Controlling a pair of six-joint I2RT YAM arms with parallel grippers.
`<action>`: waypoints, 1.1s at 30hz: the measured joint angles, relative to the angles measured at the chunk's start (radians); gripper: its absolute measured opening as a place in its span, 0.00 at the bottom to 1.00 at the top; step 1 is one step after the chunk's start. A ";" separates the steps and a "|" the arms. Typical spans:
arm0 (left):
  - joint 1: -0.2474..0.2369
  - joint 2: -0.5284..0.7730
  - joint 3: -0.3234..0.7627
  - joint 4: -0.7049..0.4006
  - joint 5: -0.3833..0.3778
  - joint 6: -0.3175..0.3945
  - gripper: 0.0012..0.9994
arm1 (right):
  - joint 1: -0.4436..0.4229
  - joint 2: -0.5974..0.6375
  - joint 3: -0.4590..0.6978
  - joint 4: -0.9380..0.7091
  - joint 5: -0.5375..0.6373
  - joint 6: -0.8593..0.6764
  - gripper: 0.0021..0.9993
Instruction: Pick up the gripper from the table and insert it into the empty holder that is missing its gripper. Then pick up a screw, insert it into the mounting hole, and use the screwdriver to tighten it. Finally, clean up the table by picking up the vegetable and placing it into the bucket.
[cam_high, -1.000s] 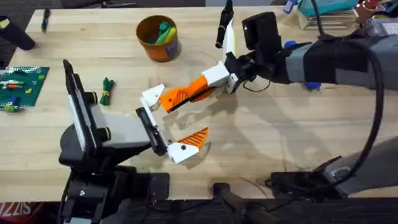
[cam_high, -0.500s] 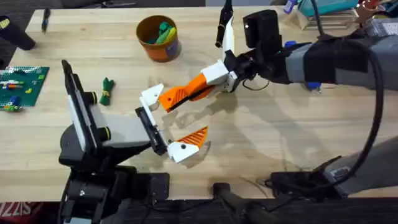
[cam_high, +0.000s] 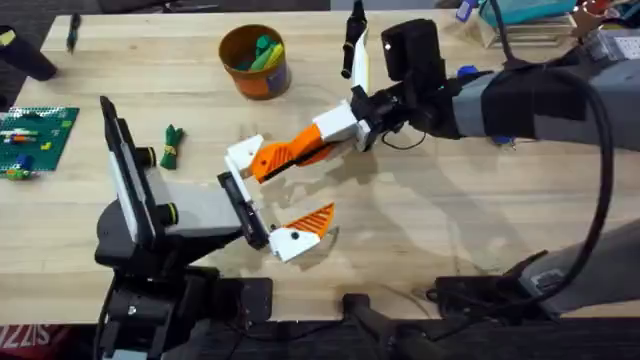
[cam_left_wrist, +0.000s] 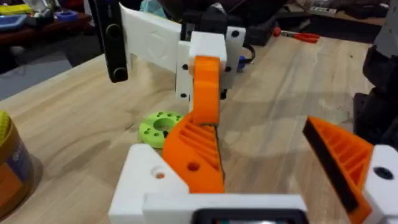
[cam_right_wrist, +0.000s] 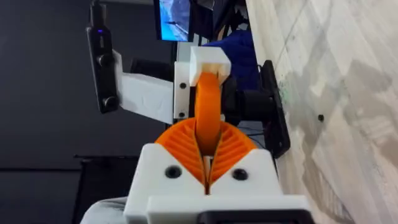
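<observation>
1. The right pincer (cam_high: 345, 125) is clamped on the gripper (cam_high: 285, 152), the orange ribbed wedge; in the right wrist view its two orange pads (cam_right_wrist: 233, 144) press together around the piece's thin edge.
2. The wedge is held out lengthwise, wide end first, so it can slide into the holder (cam_high: 243, 152), the bare white finger base on the left arm. From overhead its wide end touches or just overlaps that block.
3. The left pincer (cam_high: 262, 197) stands wide, one finger still carrying its own orange pad (cam_high: 318, 217), the other being the bare holder. In my judgement it is kept wide and still so the empty base faces the incoming part.
4. In the left wrist view the wedge lies against the white base, a mounting hole (cam_left_wrist: 193, 166) showing through the orange, so seating looks nearly done, though not yet confirmed.
5. The vegetable (cam_high: 171, 146) lies on the table (cam_high: 420, 220), just beyond the left arm, well apart from the insertion.
6. The bucket (cam_high: 255, 60) stands farther back, upright, with green and yellow pieces inside.
</observation>
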 joint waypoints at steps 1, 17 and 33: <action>0.000 0.000 0.000 0.000 0.000 0.000 0.99 | 0.000 0.000 0.000 0.000 0.004 0.000 0.02; 0.000 0.002 0.000 -0.002 -0.001 -0.030 0.99 | 0.007 0.056 0.000 0.149 0.025 0.069 0.02; 0.004 0.002 0.000 0.000 -0.028 -0.038 0.99 | 0.033 0.059 0.000 0.262 0.119 0.227 0.02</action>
